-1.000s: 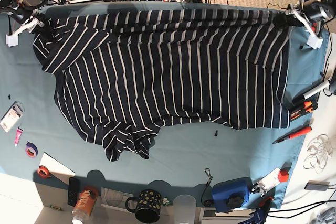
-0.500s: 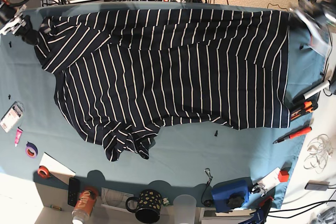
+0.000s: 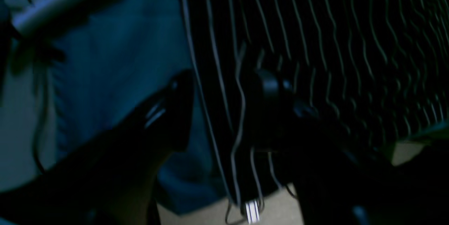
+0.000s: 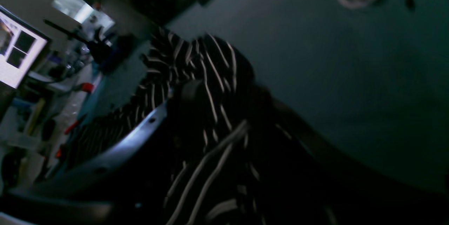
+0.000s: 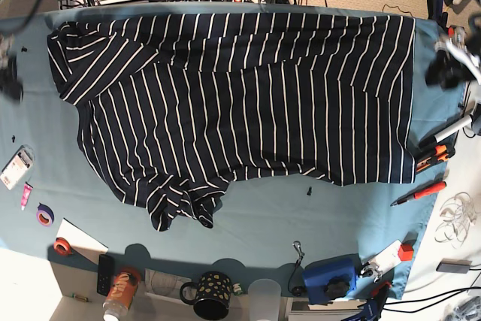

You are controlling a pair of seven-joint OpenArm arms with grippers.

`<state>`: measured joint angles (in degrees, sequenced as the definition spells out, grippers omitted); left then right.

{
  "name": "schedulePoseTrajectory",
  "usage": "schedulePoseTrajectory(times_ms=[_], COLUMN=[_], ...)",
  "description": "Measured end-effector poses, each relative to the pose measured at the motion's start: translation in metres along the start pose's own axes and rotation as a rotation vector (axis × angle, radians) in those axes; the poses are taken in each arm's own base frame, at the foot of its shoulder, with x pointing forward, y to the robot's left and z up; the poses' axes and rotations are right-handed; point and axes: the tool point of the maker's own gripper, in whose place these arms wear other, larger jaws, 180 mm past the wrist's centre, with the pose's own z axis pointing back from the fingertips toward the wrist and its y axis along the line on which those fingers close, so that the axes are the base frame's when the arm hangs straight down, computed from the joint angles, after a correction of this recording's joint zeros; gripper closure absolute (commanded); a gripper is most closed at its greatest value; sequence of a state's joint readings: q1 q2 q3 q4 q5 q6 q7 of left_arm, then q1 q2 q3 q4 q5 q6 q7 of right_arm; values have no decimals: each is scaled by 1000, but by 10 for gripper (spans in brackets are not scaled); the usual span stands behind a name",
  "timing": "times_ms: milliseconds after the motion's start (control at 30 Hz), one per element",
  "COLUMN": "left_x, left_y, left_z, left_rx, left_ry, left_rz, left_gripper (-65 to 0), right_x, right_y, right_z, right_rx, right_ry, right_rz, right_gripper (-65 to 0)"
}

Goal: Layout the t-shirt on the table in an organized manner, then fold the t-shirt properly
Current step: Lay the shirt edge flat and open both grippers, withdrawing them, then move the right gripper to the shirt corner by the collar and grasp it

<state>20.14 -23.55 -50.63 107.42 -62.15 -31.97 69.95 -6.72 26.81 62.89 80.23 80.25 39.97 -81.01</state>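
With the t-shirt [image 5: 240, 103] spread along the counter's [image 5: 301, 216] far edge, I'm still laying out; left end effector [image 3: 217, 113] gapes empty, right end effector's [image 4: 210, 113] grip I cannot tell; next, smooth the bunched near-left hem.

t-shirt [image 5: 248, 103]: dark navy, near black, with thin white stripes; spread wide across the far half of the tabletop, its far edge running along the tabletop's far edge.
t-shirt state: mostly flat; one sleeve lies folded over at the base view's upper left, and the near-left hem is bunched into a crumpled lump.
tabletop [image 5: 316, 223]: smooth teal-blue cloth, bare in front of the shirt, with a small black pin just beyond the near hem.
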Motion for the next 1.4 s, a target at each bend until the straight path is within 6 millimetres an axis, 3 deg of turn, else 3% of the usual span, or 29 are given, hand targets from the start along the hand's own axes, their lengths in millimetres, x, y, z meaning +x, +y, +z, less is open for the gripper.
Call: schedulePoseTrajectory(times_ms=[167, 300, 433, 600, 700, 833, 967, 1033, 1200, 1400], left_x=[17, 29, 19, 7, -2, -1, 1, 2, 2, 2], left_y=[9, 19, 25, 30, 37, 47, 55, 56, 55, 55], left_z=[-5, -6, -5, 0, 8, 19, 29, 30, 30, 30], left_rx=[48, 106, 137, 151, 177, 211, 245, 248, 244, 244], left_ry=[-33, -48, 2, 65, 112, 103, 87, 84, 81, 81], left_rz=[-34, -66, -73, -82, -78, -69, -55, -54, -52, -52], left_gripper=[-270, -270, -271, -271, -271, -270, -270, -271, -271, -271], right_x=[-18, -32, -26, -6, 7, 18, 13, -2, -64, -131], right_y=[1, 17, 38, 47, 53, 76, 90, 84, 54, 46], right_z=[-41, -81, -103, -111, -104, -78, -61, -55, -36, -11], right_rx=[-51, -35, 24, 40, 53, 112, 107, 98, 10, -7], right_ry=[169, 306, 312, 275, 250, 212, 222, 268, 437, 555], right_rz=[84, 183, 227, 250, 285, 377, 468, 460, 396, 273], right_gripper=[-214, -214, -214, -214, -209, -209, -209, -209, -209, -209])
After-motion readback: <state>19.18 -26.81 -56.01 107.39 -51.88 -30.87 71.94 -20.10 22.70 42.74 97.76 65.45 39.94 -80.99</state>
